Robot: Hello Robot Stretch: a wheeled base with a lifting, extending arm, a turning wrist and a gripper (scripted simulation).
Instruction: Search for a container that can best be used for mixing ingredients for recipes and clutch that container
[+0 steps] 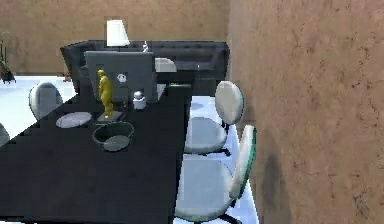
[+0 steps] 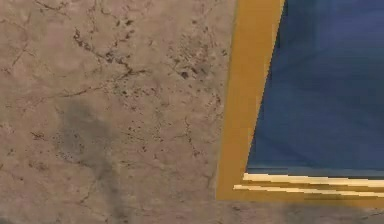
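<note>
Gripper state cannot be told from these views. Near the middle of the long black table (image 1: 70,175) sits a shallow round grey-green bowl (image 1: 113,137), just in front of a small yellow figurine (image 1: 106,92). A flat pale plate (image 1: 73,120) lies to the bowl's left. White padded chairs (image 1: 207,133) line the table's right side beside a mottled brown wall (image 1: 310,100).

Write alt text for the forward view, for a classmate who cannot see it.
A long black dining table carries a round glass bowl, a flat grey plate and a yellow figurine. White padded chairs line it at the view's right, beside a brown stone wall; a dark sofa stands behind.
</note>
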